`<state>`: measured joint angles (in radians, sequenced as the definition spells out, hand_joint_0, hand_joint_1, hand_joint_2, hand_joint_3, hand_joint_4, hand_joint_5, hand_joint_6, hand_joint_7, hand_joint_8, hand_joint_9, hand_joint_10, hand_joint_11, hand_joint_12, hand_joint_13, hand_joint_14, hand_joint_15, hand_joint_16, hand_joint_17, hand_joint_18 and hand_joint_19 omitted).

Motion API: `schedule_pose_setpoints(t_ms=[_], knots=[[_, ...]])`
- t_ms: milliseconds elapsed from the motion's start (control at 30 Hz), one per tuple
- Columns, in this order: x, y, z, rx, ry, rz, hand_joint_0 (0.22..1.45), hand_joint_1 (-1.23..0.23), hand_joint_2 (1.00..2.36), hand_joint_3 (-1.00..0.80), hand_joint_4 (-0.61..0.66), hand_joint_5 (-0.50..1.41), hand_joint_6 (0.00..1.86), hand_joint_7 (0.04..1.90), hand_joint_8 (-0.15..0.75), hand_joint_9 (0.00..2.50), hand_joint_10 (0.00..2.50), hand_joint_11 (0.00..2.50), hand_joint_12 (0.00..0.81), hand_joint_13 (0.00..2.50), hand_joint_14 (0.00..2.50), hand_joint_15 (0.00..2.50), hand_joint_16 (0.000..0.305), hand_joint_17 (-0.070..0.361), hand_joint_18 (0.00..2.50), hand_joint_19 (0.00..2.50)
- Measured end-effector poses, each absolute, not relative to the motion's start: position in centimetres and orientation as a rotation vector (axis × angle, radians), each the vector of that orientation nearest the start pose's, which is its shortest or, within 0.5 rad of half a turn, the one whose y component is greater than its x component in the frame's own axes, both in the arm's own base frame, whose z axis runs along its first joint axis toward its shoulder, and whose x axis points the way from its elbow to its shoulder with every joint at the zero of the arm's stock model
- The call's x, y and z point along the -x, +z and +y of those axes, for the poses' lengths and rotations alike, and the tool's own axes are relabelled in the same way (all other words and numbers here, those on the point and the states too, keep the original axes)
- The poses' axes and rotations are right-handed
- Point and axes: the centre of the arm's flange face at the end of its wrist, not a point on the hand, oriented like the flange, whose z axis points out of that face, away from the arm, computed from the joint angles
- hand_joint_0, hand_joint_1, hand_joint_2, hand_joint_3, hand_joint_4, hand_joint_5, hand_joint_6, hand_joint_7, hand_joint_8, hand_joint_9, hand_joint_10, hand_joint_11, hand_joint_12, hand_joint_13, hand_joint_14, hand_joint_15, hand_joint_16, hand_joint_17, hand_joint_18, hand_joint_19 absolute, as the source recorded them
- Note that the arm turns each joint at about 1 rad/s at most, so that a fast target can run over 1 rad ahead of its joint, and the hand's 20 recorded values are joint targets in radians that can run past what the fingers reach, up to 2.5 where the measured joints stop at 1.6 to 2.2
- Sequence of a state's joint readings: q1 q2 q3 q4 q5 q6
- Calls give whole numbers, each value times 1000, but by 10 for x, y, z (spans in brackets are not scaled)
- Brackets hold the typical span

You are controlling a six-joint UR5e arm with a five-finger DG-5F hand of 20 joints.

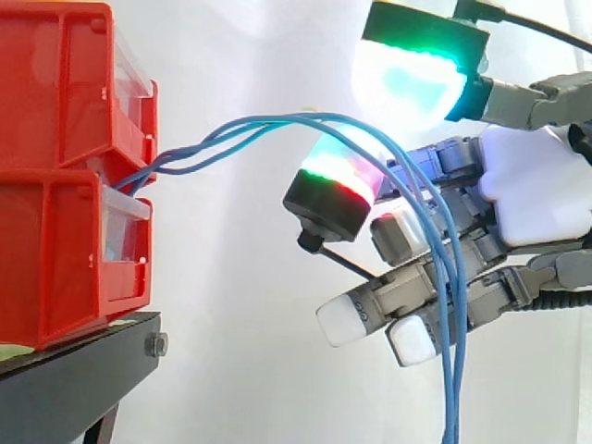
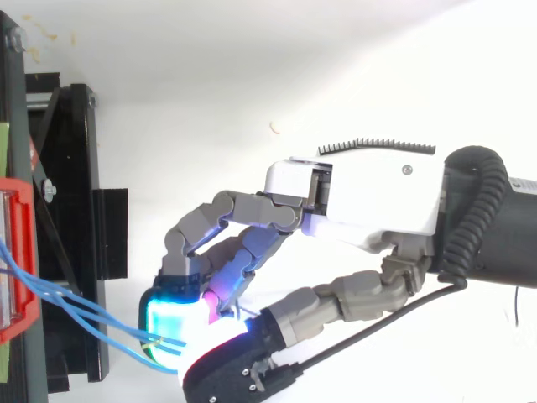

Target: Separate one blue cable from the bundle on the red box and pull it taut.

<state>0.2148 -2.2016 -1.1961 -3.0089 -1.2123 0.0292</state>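
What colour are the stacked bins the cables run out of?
Red. The bins feeding the blue cables show best in the side view.

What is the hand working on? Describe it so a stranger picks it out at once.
Start at the red bins stacked on the black stand at the side view's left. From the gap between the two bins, thin blue cables arc right into the hand's pinch, then hang down. Nothing else there is thin and blue.
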Motion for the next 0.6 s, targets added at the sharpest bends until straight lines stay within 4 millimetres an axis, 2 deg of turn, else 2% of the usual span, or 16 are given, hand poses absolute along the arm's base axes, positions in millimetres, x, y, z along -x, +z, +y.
schedule_pose_setpoints(t_ms=[200,600], knots=[[-730,296,-13,-1355,1039,1187,765,-855,1000,-500,85,-207,858,819,285,918,17,739,370,683,8,262,51,115,725,480],[-730,296,-13,-1356,1038,1188,837,-890,1000,-500,6,-204,861,844,278,910,17,730,364,660,8,257,50,113,711,495]])
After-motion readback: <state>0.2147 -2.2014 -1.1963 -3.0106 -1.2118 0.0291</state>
